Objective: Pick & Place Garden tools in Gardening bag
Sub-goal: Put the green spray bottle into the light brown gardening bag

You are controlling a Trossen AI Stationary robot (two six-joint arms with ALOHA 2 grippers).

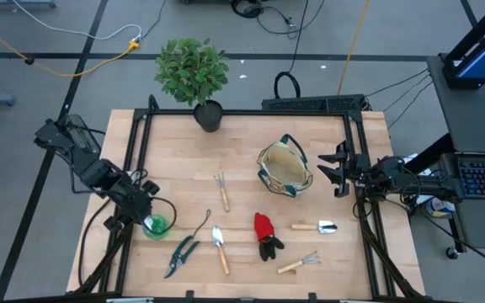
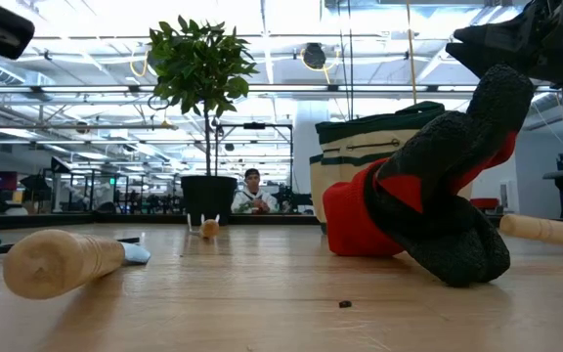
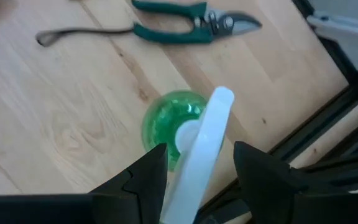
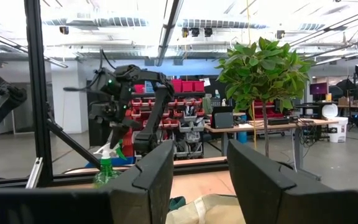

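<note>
A green spray bottle (image 1: 155,225) with a white sprayer head (image 3: 205,134) stands upright near the table's left edge. My left gripper (image 3: 197,158) is open just above it, one finger on either side of the sprayer head with a gap on both sides. My right gripper (image 1: 338,169) is open and empty at the table's right edge, beside the beige gardening bag (image 1: 284,168), which stands upright. The fork (image 1: 221,189), shears (image 1: 179,255), trowel (image 1: 220,248), red-black gloves (image 1: 265,236), shovel (image 1: 317,226) and rake (image 1: 300,263) lie flat on the table.
A leafy plant in a black pot (image 1: 208,115) stands at the table's far edge. A black frame (image 1: 137,143) runs along the table's left, far and right sides. In the low view a person (image 2: 252,191) shows in the room beyond the table.
</note>
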